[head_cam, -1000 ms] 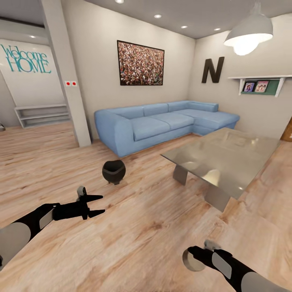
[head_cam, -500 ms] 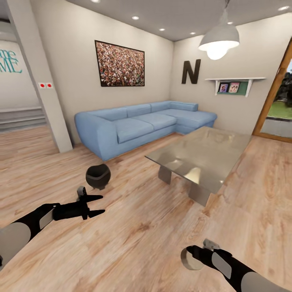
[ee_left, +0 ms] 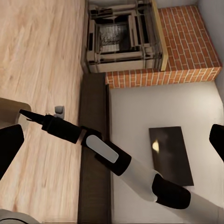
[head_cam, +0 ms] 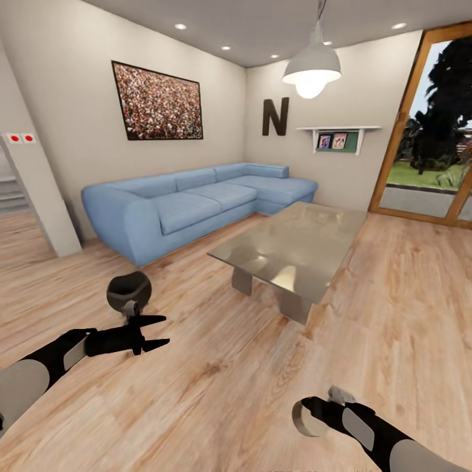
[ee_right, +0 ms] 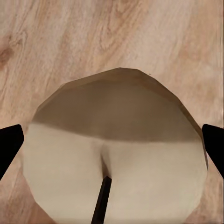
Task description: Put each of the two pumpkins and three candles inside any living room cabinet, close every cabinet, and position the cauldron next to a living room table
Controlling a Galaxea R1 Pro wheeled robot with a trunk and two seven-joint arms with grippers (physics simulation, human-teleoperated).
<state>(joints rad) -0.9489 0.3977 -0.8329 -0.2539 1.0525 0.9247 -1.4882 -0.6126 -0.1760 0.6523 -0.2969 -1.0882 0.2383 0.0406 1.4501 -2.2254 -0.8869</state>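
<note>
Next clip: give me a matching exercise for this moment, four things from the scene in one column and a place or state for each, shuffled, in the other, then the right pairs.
Things:
1. cauldron
2. candle
3. coffee table
4. left end effector

Places or states:
A. open and holding nothing
B. between the fingers of the right end effector
C. on the wood floor, just beyond the left end effector
D. standing in front of the blue sofa, nothing on its glossy top

Pairs: 1-C, 2-B, 3-D, 4-A
</note>
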